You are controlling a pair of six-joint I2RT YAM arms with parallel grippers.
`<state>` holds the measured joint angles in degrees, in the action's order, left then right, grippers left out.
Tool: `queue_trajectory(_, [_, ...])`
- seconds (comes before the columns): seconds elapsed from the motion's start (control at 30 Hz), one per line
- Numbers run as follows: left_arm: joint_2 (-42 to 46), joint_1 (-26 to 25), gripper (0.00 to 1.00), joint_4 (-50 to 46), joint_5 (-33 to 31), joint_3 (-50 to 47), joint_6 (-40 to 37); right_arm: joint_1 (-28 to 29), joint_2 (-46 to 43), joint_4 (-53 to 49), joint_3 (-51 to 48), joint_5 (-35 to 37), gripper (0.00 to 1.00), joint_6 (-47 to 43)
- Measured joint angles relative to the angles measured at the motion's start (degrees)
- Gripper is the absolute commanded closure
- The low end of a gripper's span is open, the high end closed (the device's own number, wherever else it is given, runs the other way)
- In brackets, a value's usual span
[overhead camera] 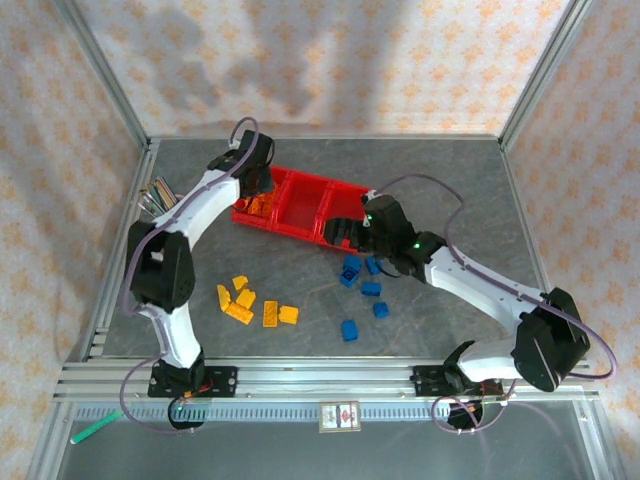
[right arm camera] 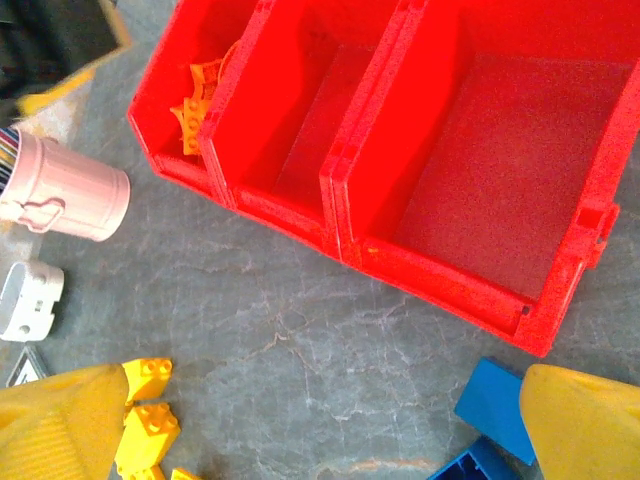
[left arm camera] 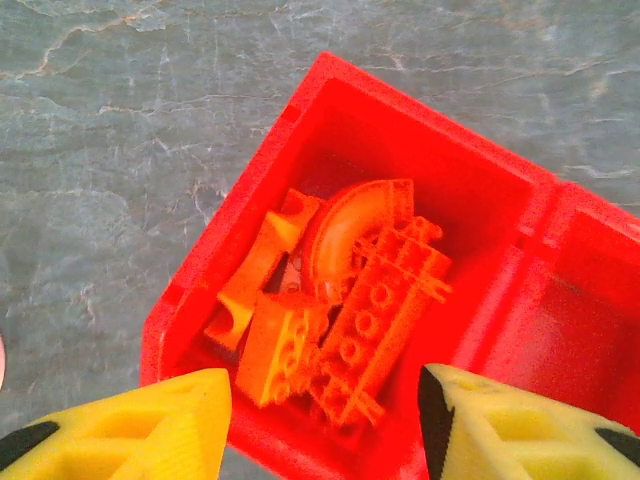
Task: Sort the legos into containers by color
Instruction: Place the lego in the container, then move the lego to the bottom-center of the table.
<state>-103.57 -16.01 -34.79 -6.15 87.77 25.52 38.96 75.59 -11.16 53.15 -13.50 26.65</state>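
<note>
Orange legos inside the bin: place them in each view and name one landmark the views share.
Top external: orange legos lie in the left-end bin of the containers, left of centre.
Left wrist: heaped mid-frame, inside the bin's red walls.
Right wrist: upper left, peeking over the end bin's wall.
Shared landmark: the red containers, whose end bin holds the pile.

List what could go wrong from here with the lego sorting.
1. The right gripper hangs open close to the end of the red tray; reaching for the blue bricks beside it could shove the tray.
2. The orange bricks lie heaped in the left bin; another dropped from the left gripper may bounce out.
3. The yellow bricks look close to orange, so one could land in the wrong bin.
</note>
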Motion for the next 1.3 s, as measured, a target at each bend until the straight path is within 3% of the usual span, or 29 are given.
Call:
queue_trajectory(0.33, [16.0, -9.6, 0.44, -0.1, 1.9, -18.0, 5.7, 2.9, -2.3, -0.3, -5.6, -1.8, 0.00, -2.1])
queue_trajectory(0.53, [25.0, -16.1, 0.44, -1.7, 2.6, -27.2, 13.5, 4.8, -4.6, -0.3, -9.4, -1.9, 0.00, -2.9])
queue_trajectory(0.7, [31.8, -24.4, 0.44, -2.4, 3.1, -33.5, 21.8, 5.8, -7.0, 0.7, -13.8, -2.2, 0.00, -2.7])
queue_trajectory(1.03, [34.6, -40.2, 0.42, -5.8, 4.5, -41.4, 37.9, 5.9, -11.6, 1.8, -21.7, -2.6, 0.00, -0.8])
queue_trajectory(1.3, [31.6, -45.5, 0.34, -4.7, 5.7, -43.1, 45.1, 5.9, -11.6, 3.2, -21.9, -2.3, 0.00, -0.5])
